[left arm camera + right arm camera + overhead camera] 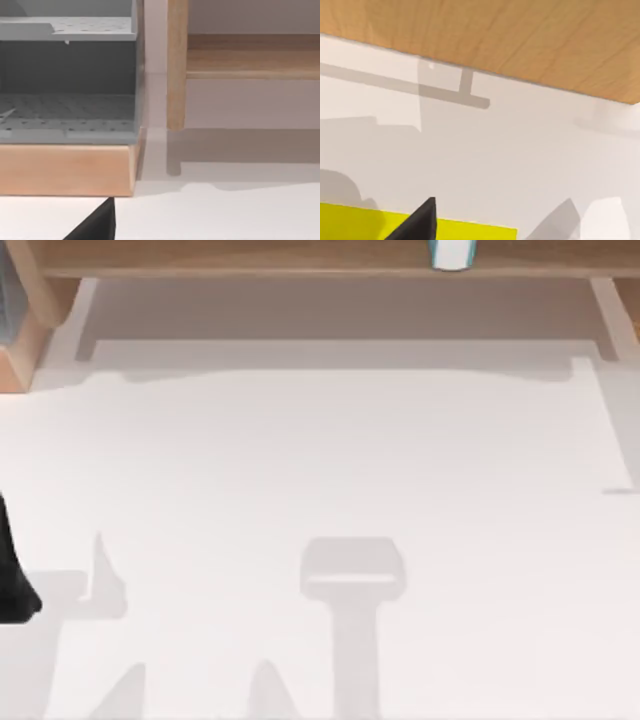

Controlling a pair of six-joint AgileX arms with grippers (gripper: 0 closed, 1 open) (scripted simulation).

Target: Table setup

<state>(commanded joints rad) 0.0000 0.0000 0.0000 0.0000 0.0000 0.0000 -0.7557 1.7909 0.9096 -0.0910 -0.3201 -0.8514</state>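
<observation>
A white cup with a teal band [452, 252] stands on the wooden shelf [250, 255] at the back of the table, right of centre. A dark part of my left arm [14, 575] shows at the table's left edge. In the left wrist view a black tip of my left gripper [97, 225] hangs over the white table in front of a grey perforated rack [67, 75] on a wooden base [65, 170]. In the right wrist view a black tip of my right gripper [419, 222] lies over a flat yellow thing [480, 234].
A wooden shelf post [176, 65] stands beside the rack, with the shelf board [250, 62] running off behind it. Wooden side pieces frame the table's back corners [25, 340]. Grey shadows fall across the white tabletop [350, 570]. A wooden surface [520, 35] rises beyond the right gripper.
</observation>
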